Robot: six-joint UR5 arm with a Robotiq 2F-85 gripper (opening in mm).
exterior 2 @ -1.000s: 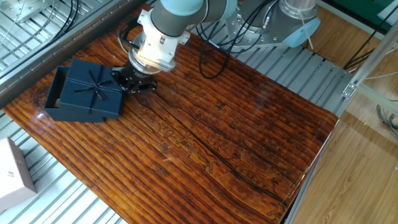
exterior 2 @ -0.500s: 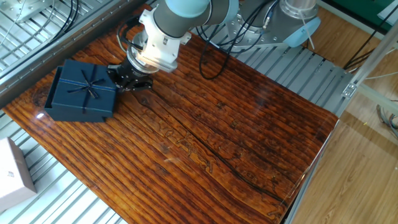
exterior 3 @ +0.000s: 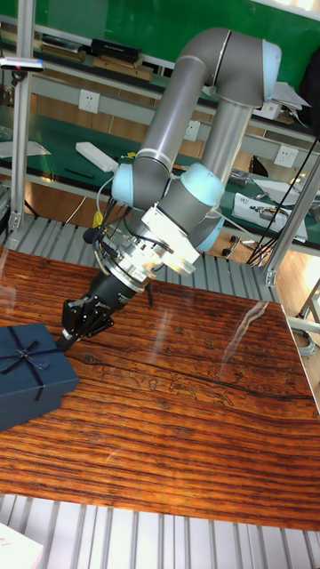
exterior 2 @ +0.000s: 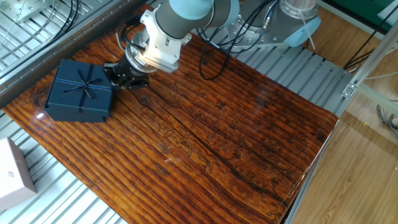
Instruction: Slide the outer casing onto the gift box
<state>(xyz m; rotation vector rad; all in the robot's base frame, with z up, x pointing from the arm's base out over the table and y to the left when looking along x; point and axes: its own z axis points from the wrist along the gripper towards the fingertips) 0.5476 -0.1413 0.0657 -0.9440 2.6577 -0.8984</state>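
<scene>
The outer casing (exterior 2: 81,93), a navy blue square sleeve with a thin ribbon bow on top, lies at the left end of the wooden table (exterior 2: 236,143). It also appears at the left edge of the tall fixed view (exterior 3: 31,373). The gift box shows beneath the casing; none of its brown inner walls show. My gripper (exterior 2: 117,76) is low over the table, its shut black fingertips (exterior 3: 71,331) touching the casing's right side. Nothing is held between the fingers.
A plain white box (exterior 2: 13,174) sits on the metal slats off the table's front left corner. Black cables (exterior 2: 214,59) trail over the table behind the arm. A corrugated metal surface (exterior 2: 298,68) borders the table's far right.
The gripper moved left, pushing the casing across the top of the gift box. The strip of the gift box that stuck out on the casing's left side is now covered.
</scene>
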